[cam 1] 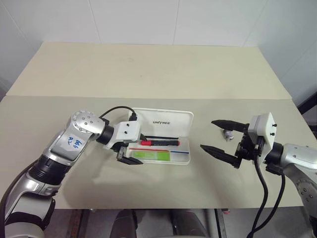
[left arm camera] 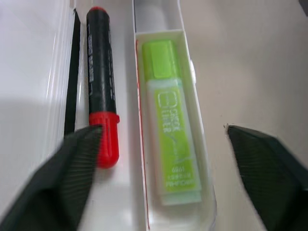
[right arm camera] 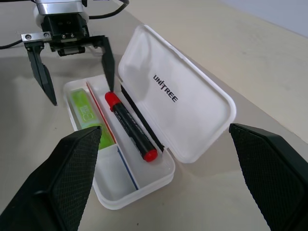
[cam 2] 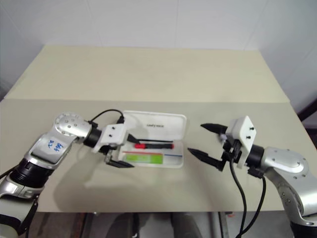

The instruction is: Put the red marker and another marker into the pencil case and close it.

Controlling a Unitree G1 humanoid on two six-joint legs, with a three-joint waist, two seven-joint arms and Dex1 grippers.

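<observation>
This looks like a robot test room or lab, not a home. A plain beige tabletop (cam 1: 148, 74) stands against bare white wall panels (cam 1: 173, 20) that rise just behind it, and near the tabletop's middle lies a white case (cam 1: 163, 134) printed with a robot maker's logo.

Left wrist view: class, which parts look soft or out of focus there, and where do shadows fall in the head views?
Left wrist view: the black fingers are blurred, while the green highlighter prints read fairly clearly. Left eye view: a soft shadow lies on the table beneath the left gripper and pencil case.
</observation>
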